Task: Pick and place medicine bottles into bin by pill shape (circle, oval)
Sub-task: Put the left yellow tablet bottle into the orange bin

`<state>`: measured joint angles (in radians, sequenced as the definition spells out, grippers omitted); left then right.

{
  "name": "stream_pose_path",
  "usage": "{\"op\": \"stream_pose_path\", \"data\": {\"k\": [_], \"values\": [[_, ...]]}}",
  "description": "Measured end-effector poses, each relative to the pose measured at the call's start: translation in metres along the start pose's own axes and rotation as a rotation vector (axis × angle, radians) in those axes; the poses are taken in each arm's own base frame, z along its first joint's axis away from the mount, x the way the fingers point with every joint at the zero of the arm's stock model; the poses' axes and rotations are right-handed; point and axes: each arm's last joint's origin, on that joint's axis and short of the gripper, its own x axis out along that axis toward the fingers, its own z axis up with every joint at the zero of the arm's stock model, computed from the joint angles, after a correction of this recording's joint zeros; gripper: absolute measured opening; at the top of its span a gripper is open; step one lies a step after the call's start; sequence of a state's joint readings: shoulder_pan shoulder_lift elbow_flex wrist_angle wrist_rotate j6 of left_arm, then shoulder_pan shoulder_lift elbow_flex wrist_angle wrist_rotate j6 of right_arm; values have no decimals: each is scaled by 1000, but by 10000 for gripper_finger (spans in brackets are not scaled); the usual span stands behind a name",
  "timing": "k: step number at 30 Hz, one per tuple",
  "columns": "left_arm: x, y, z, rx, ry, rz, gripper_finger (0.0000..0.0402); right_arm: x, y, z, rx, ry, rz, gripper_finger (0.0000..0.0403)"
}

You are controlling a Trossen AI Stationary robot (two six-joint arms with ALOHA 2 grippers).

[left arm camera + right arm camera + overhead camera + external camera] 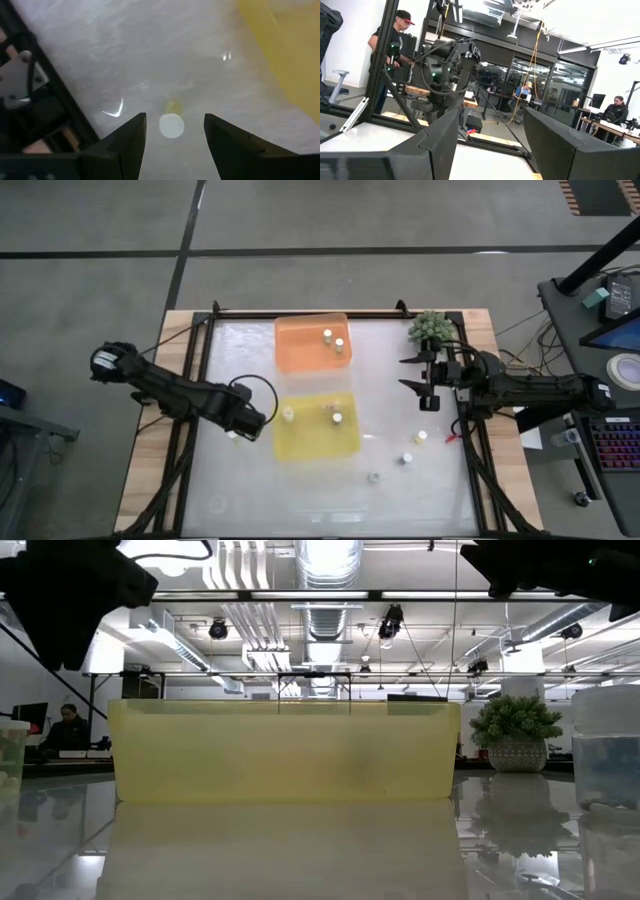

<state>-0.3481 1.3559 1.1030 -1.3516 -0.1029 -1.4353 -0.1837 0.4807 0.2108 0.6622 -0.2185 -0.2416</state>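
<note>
The nearest risk sits at the left: the left gripper [243, 423] hangs low over a small white-capped bottle [171, 125] on the white table [300, 490], just beside the outer wall of the yellow bin [316, 425], and the wrist view shows its two fingers spread with the cap between them but not yet touching either. If the arm closes off-centre, one finger could nudge the bottle first and tip it; being light and upright, it would likely roll on the glossy surface. A lift swung too low could also clip the bin wall. The left arm itself reaches in from the table's left edge, stretched low and angled toward the bin. Further right, two bottles already stand in the yellow bin and two in the orange bin [311, 342] behind it, so a careless drop might knock those over. A wrong bin is possible too, since pill shape cannot be read here. Nearer the right edge, three more bottles [407, 458] wait loose on the table. The right gripper [428, 383] hovers raised beside the green plant ball [430, 328], its fingers apart and holding nothing, the arm extended in from the right side and idle.
</note>
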Motion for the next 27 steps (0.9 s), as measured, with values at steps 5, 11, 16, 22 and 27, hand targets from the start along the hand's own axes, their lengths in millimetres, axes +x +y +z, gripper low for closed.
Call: {"op": "stream_pose_path", "data": {"k": [5, 11, 16, 22, 27], "values": [[9, -1, -4, 13, -12, -10, 184, 0, 0, 0, -4, 3, 1, 215], [21, 1, -12, 36, 26, 5, 203, 0, 0, -1, -3, 8, 2, 215], [30, 2, -21, 57, 21, 11, 226, 0, 0, -1, -18, 9, 2, 215], [47, 4, -30, 38, 22, 19, 228, 2, -1, 2, -34, 15, 4, 215], [56, 7, -31, 13, 31, 27, 228, 2, -1, 2, -44, 18, 4, 215]]}}
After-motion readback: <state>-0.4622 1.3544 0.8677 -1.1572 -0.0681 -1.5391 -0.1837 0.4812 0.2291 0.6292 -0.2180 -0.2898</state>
